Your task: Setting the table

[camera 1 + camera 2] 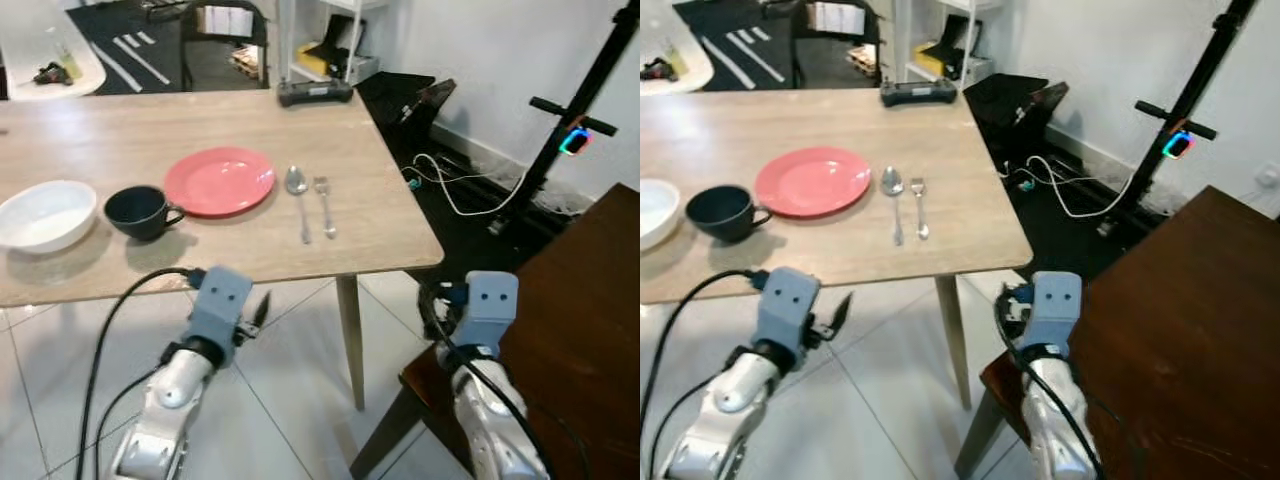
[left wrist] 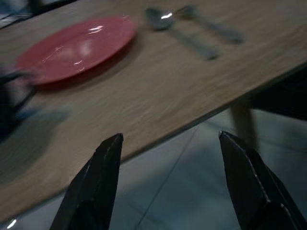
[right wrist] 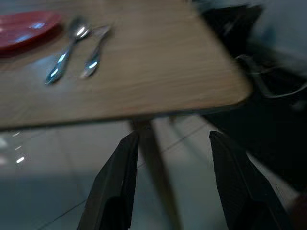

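On the light wooden table [image 1: 390,215] lies a red plate [image 1: 219,180], with a spoon [image 1: 298,190] and a fork [image 1: 325,205] side by side just to its right. Left of the plate stand a dark cup [image 1: 140,212] and a white bowl [image 1: 45,215]. My left gripper [image 2: 168,139] hangs open and empty below the table's near edge, in front of the plate. My right gripper [image 3: 172,136] is open and empty too, low beside the table's near right corner.
A dark wooden table [image 1: 590,300] stands close at my right. Beyond it are a black stand with a lit device [image 1: 575,140] and cables [image 1: 450,185] on the floor. A black gadget [image 1: 315,93] sits at the light table's far edge. The table leg [image 1: 350,340] rises from white tiles.
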Motion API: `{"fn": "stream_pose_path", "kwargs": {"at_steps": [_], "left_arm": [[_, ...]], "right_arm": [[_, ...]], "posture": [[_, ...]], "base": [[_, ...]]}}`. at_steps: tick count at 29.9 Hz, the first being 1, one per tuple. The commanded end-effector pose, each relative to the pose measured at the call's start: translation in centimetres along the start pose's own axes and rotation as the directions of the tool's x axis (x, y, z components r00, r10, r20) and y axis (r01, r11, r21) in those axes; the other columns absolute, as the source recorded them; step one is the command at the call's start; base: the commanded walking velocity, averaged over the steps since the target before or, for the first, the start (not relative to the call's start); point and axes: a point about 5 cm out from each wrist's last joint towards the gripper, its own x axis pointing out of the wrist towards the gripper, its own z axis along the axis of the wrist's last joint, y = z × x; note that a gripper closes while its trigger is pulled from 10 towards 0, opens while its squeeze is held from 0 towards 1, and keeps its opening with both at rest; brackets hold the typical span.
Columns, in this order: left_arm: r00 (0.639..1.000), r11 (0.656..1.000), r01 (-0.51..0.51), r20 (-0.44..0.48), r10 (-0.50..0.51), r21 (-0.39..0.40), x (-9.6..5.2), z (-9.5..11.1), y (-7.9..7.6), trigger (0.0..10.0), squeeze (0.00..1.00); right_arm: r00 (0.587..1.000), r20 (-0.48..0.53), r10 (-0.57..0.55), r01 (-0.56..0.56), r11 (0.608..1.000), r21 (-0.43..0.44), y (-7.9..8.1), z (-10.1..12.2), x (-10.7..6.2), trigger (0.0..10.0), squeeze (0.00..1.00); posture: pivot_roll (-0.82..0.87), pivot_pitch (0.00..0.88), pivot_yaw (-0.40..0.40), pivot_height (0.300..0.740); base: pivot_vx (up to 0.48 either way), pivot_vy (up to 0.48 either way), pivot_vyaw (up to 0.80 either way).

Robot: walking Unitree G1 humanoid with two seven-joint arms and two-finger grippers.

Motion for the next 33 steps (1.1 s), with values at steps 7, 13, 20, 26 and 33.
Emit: {"fn": "stream_pose_path", "kwargs": {"at_steps": [7, 13, 20, 26, 33], "left_arm": [[0.998, 0.999, -0.033, -0.051, 0.031, -0.038, -0.2, -0.9, 0.3, 10.0, 0.00], [0.998, 0.998, -0.047, -0.037, 0.045, -0.036, -0.1, -0.7, 0.5, 10.0, 0.00], [0.999, 0.999, -0.044, -0.029, 0.043, -0.029, -0.1, -0.5, 0.5, 10.0, 0.00], [0.999, 0.999, -0.041, -0.027, 0.040, -0.024, 0.0, -0.5, 0.5, 10.0, 0.00], [0.999, 0.999, -0.037, -0.039, 0.036, -0.024, 0.1, -0.6, 0.4, 10.0, 0.00]], "right_arm": [[1.000, -0.015, -0.013, 0.013, 1.000, 0.002, -0.3, -0.3, -0.3, 10.0, 0.00], [1.000, -0.012, -0.009, 0.009, 1.000, 0.003, -0.2, -0.3, -0.2, 10.0, 0.00], [1.000, 0.023, 0.009, -0.010, 0.999, 0.031, 0.1, 0.2, -0.2, 10.0, 0.00], [0.997, 0.079, 0.001, -0.005, 0.998, 0.058, 0.1, 1.2, -0.1, 10.0, 0.00], [0.998, 0.069, -0.004, 0.000, 0.999, 0.050, 0.0, 0.9, -0.1, 10.0, 0.00]], "posture": [[-0.06, 0.039, 0.059, 0.740], [-0.06, 0.040, 0.055, 0.740], [-0.06, 0.037, 0.054, 0.740], [-0.05, 0.033, 0.056, 0.740], [-0.05, 0.031, 0.058, 0.740]], "base": [[0.076, 0.087, 0.11], [0.344, 0.317, 0.00], [0.380, 0.292, 0.00], [0.387, 0.283, 0.00], [0.222, 0.147, 0.00]]}}
